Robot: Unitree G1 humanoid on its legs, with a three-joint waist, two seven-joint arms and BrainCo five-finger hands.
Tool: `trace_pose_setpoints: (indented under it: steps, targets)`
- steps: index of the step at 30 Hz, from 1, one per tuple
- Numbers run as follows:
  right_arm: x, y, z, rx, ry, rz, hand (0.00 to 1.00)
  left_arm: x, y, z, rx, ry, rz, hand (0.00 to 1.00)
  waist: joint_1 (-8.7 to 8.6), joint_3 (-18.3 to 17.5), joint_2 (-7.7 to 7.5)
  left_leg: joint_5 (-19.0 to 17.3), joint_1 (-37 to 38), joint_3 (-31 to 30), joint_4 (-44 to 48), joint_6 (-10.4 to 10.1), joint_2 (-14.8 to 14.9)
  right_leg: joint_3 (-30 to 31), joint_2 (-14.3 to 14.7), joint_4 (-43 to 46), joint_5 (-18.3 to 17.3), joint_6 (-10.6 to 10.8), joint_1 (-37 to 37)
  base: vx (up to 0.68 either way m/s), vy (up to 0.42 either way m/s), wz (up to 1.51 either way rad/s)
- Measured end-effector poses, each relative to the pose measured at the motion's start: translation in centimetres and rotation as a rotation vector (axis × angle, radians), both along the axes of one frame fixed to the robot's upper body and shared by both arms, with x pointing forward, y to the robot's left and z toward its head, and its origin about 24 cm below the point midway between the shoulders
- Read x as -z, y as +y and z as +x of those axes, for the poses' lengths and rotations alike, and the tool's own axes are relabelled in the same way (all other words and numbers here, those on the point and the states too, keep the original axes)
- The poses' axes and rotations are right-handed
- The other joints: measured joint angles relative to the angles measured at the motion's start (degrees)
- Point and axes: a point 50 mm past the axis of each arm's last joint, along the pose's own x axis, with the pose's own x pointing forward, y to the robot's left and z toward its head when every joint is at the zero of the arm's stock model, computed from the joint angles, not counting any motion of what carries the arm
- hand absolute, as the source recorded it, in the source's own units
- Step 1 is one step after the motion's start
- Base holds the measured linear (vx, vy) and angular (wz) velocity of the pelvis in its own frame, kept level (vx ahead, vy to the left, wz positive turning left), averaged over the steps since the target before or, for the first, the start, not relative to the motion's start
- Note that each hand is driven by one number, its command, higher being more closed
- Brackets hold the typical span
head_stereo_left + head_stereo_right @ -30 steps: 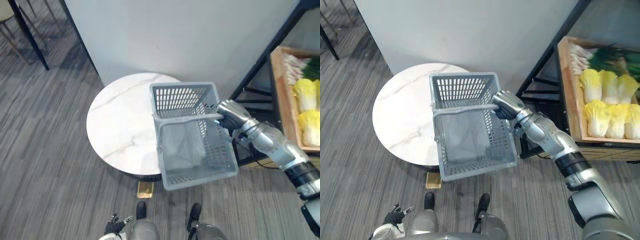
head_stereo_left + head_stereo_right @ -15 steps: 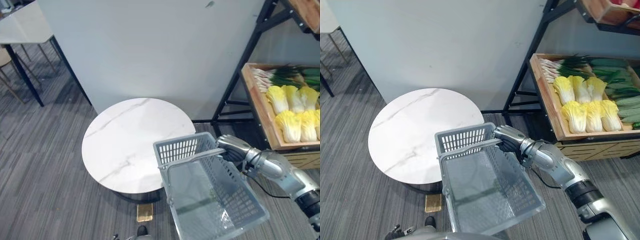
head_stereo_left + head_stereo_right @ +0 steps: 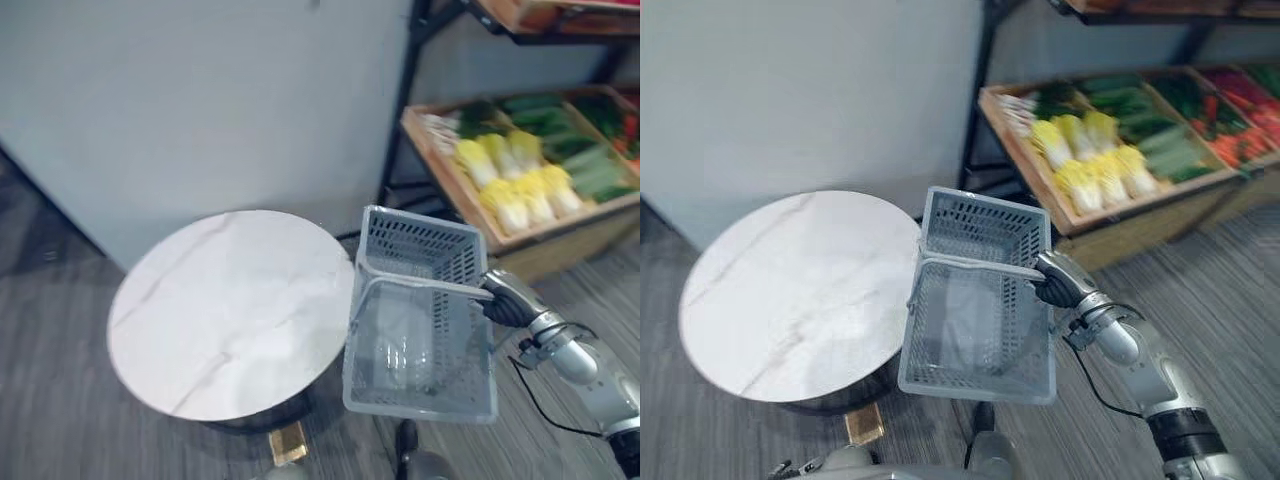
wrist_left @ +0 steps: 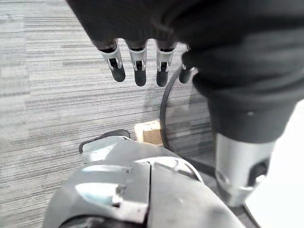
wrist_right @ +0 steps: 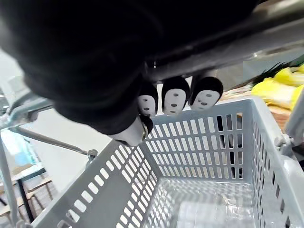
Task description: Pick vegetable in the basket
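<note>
R arm: right robot hand [image 3: 1054,281] shut round the handle [image 3: 425,286] of the grey slatted basket [image 3: 420,340]; right wrist view shows dark fingertips [image 5: 174,99] hooked over the bar, mesh walls below. Basket hangs from that grip, tilted, its near-left edge overlapping the rim of the round white marbled desk [image 3: 220,310] in the eye views; touching or not, can't tell.

L arm: left robot hand [image 4: 137,66] in left wrist view, fingers straight and relaxed, holding nothing, over grey carpet floor [image 4: 42,95].

Vegetables: yellow-white cabbages [image 3: 1092,160] in rows in a wooden crate [image 3: 1012,130] on the dark-framed shelf, beyond the basket and apart from it; green veg [image 3: 1130,100] behind them, red items [image 3: 1240,95] further right.
</note>
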Motion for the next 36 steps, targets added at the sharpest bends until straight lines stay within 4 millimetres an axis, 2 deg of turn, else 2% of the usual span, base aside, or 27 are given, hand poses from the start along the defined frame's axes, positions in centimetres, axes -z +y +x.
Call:
trace_pose_setpoints:
  steps: [1,2,4,5,6,7,8,9,10,11,13,15,20,22,24,25,26,28,29,30,31,33,36]
  targets:
    - [-0.1,0.2,-0.1,-0.011,-0.01,0.002,1.0,0.0,0.1,0.0,-0.001,0.0,0.003,0.0,-0.24,0.44,-0.41,-0.04,0.25,1.46,0.02,0.05,0.32,-2.83,-1.15,6.01,-0.58,-0.43,-0.36,-0.09,0.132,-1.2]
    - [0.0,0.5,-0.1,-0.026,-0.017,0.005,1.0,-0.2,0.7,-0.3,-0.004,0.008,0.019,0.0,-0.26,0.27,-1.29,-0.31,1.04,4.59,0.27,0.46,0.69,-6.89,-3.44,13.88,-1.55,-1.84,0.57,-0.01,0.094,-1.24]
    - [-0.3,0.9,0.2,-0.042,-0.049,0.006,1.0,-0.3,1.1,0.0,0.002,0.002,0.034,0.0,0.4,-0.2,-2.46,-1.06,1.1,10.31,2.04,1.42,1.79,-11.49,-5.23,17.78,-4.3,-1.11,4.07,-0.03,0.056,-1.44]
    - [-0.6,1.1,0.5,-0.05,-0.063,-0.003,1.0,-0.3,1.0,0.1,-0.005,-0.002,0.034,0.0,0.52,-0.4,-2.92,-1.48,1.04,12.12,3.28,1.77,2.52,-12.81,-5.61,17.6,-4.39,-0.79,4.46,-0.05,0.044,-1.64]
    - [-0.8,1.5,1.0,-0.065,-0.077,-0.008,1.0,-0.4,1.3,0.3,-0.025,-0.01,0.041,0.0,0.92,-0.18,-2.5,-2.6,0.98,14.94,6.19,1.91,3.6,-15.72,-4.68,14.96,-3.09,-1.71,3.97,-0.11,0.02,-1.75]
    - [-0.4,1.5,1.1,-0.063,-0.06,-0.014,1.0,-0.2,0.9,0.6,-0.04,-0.011,0.025,0.0,2.21,-0.81,-0.9,-1.84,1.28,15.81,3.74,2.19,4.22,-15.54,-0.36,6.74,-1.97,-2.04,5.62,-0.15,-0.002,-1.65]
    - [-0.2,1.7,1.1,-0.071,-0.052,-0.016,1.0,-0.1,0.5,0.6,-0.044,-0.009,0.013,0.0,2.29,-1.03,-0.62,-0.64,1.58,17.69,2.28,1.5,4.49,-16.14,-0.06,4.27,-3.09,-1.08,6.92,-0.1,-0.035,-1.27]
    - [-0.1,1.9,1.1,-0.088,-0.049,-0.026,1.0,-0.1,0.1,0.9,-0.042,-0.026,0.008,0.0,1.72,-1.06,-1.26,-0.17,2.55,20.14,2.06,0.78,3.44,-17.39,-2.28,7.1,-6.28,0.91,8.13,-0.03,-0.071,-1.12]
    - [0.0,2.3,1.2,-0.102,-0.046,-0.023,1.0,-0.1,0.1,1.2,-0.036,-0.031,0.006,0.0,1.94,-1.34,-2.25,-0.26,3.04,23.01,3.22,0.89,3.2,-17.65,-2.85,3.84,-7.49,4.66,9.65,0.0,-0.093,-1.18]
    - [0.0,2.7,1.3,-0.118,-0.045,-0.024,1.0,-0.1,0.0,1.3,-0.038,-0.029,0.003,0.0,2.23,-1.34,-2.41,-0.26,3.12,24.04,4.04,0.89,3.55,-17.6,-2.12,1.75,-7.55,5.08,9.66,-0.06,-0.156,-1.36]
    - [0.3,3.8,1.2,-0.169,-0.029,-0.029,1.0,0.1,-0.5,1.2,-0.041,-0.025,-0.008,0.0,2.23,-1.37,-1.23,-0.25,3.97,25.21,5.81,0.84,5.44,-16.19,2.4,-7.76,-5.73,6.91,12.32,-0.06,-0.182,-1.14]
    - [0.7,4.0,1.0,-0.174,-0.014,-0.028,1.0,0.3,-0.9,1.0,-0.035,-0.015,-0.019,0.0,1.59,-1.69,0.01,0.47,4.91,24.82,5.99,0.48,6.63,-14.63,5.27,-12.13,-3.23,6.04,14.06,-0.09,-0.133,-0.66]
    - [0.7,3.5,0.8,-0.13,0.001,-0.02,1.0,0.3,-0.8,0.8,-0.008,0.0,-0.014,0.0,0.05,-1.88,0.18,3.3,5.23,24.26,3.83,-0.19,6.43,-13.18,7.38,-15.56,-2.09,5.22,14.36,-0.12,-0.091,-0.16]
    - [1.0,3.3,0.7,-0.121,0.018,-0.025,1.0,0.3,-0.8,0.7,-0.012,-0.001,-0.016,0.0,-0.02,-1.85,0.26,4.28,4.85,21.05,4.78,0.2,6.65,-12.61,7.76,-16.3,-1.76,4.85,14.87,-0.09,-0.062,-0.11]
    - [1.3,3.2,0.6,-0.114,0.043,-0.033,1.0,0.4,-1.0,0.7,-0.033,-0.015,-0.022,0.0,0.48,-1.8,0.46,5.9,2.27,9.32,9.96,1.83,6.65,-10.24,7.93,-17.85,-0.83,4.54,16.2,-0.1,-0.046,-0.51]
    - [1.3,3.3,0.7,-0.115,0.046,-0.032,1.0,0.4,-1.3,0.6,-0.034,-0.021,-0.029,0.0,1.39,-1.65,0.65,4.25,0.07,0.76,11.16,0.94,4.91,-7.2,7.63,-17.81,-0.35,4.47,15.67,-0.1,0.042,-1.32]
    - [1.1,3.6,0.9,-0.12,0.039,-0.027,1.0,0.6,-1.9,0.2,-0.039,-0.015,-0.043,0.0,2.25,-1.96,1.81,2.6,-0.69,-7.44,8.83,-0.08,1.29,-3.17,7.4,-17.63,0.08,4.4,13.89,-0.12,0.117,-1.64]
    - [0.8,3.9,1.1,-0.128,0.029,-0.016,1.0,0.7,-2.3,-0.8,-0.047,0.007,-0.053,0.0,2.2,-1.92,2.81,2.07,-0.96,-16.37,2.43,-1.02,-3.25,1.94,7.87,-17.61,1.5,4.49,11.31,-0.09,0.151,-1.59]
    - [1.0,4.0,1.1,-0.125,0.037,-0.008,1.0,0.8,-2.4,-1.4,-0.067,0.022,-0.062,0.0,1.7,-2.4,3.94,2.32,-0.65,-20.81,-2.71,-1.32,-5.45,4.96,8.36,-17.63,2.23,4.96,9.74,-0.09,0.162,-1.3]
    - [1.1,4.0,1.1,-0.123,0.042,-0.008,1.0,0.9,-2.5,-1.6,-0.079,0.025,-0.069,0.0,1.59,-2.57,4.26,2.24,-0.46,-22.75,-4.98,-1.61,-6.0,6.43,8.75,-17.53,2.53,5.42,8.78,-0.05,0.203,-1.32]
    - [1.3,4.0,1.0,-0.114,0.057,-0.011,1.0,0.9,-2.6,-1.6,-0.085,0.027,-0.071,0.0,1.53,-3.21,5.52,1.34,1.43,-23.96,-7.73,-3.13,-6.46,8.8,9.31,-18.3,3.51,6.54,7.68,0.01,0.15,-0.91]
    - [2.2,3.8,0.4,-0.082,0.098,-0.011,1.0,0.7,-2.1,-1.0,-0.099,0.006,-0.065,0.0,1.12,-3.12,4.19,1.51,1.07,-21.35,-8.76,-2.88,-7.59,9.58,8.17,-21.17,6.0,7.75,7.73,0.0,0.186,-0.65]
    - [4.4,2.2,-1.3,0.017,0.189,0.022,1.0,0.5,-1.8,-0.4,-0.089,-0.018,-0.055,0.0,0.61,-3.35,3.52,1.33,1.38,-20.76,-8.98,-2.56,-9.03,9.35,6.94,-24.32,8.25,8.64,9.2,0.02,0.129,-0.09]
